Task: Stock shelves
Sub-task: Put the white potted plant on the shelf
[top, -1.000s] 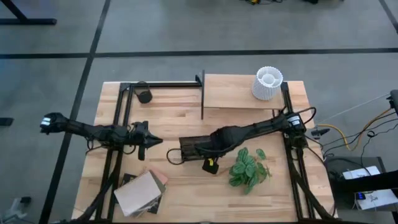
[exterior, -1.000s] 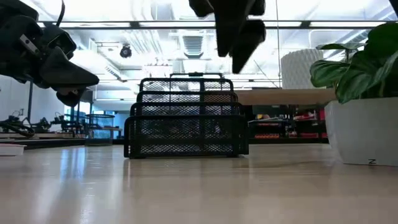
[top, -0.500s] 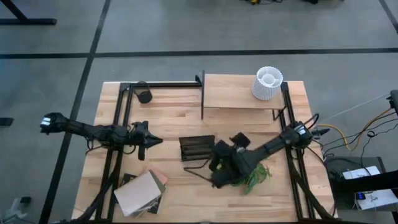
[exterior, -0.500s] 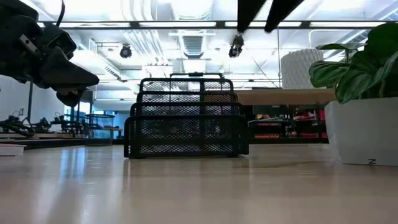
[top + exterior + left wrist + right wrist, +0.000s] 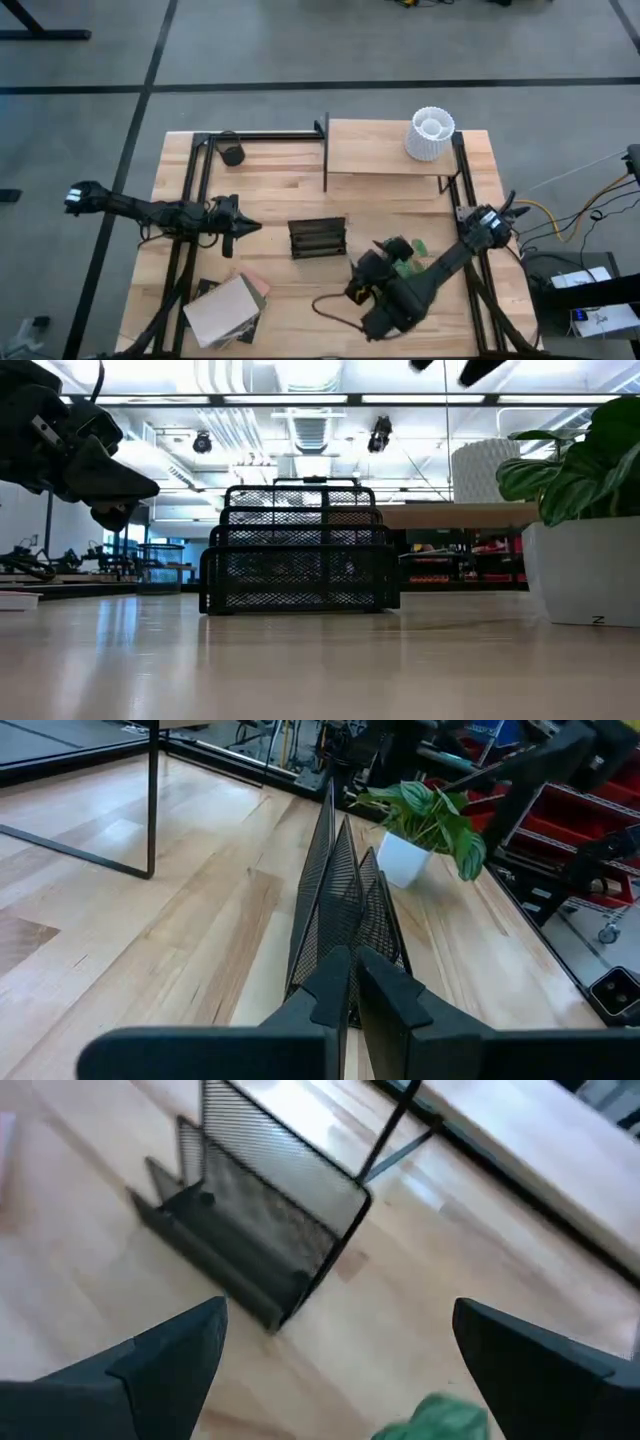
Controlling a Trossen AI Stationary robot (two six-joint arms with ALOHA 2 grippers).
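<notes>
— What can't you see properly?

— Your right arm covers most of the plant (image 5: 408,262).

— Where's your right gripper (image 5: 335,1355)?

— Raised over the near table, fingers spread wide, holding nothing. The shelf stands well apart at the far edge. Your left gripper (image 5: 352,988) waits, fingers pressed together, facing the mesh rack (image 5: 317,238).

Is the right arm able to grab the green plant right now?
Probably yes. The right gripper hangs over the plant with its jaws wide open, and nothing lies between them. The black mesh rack stands off to one side.
</notes>
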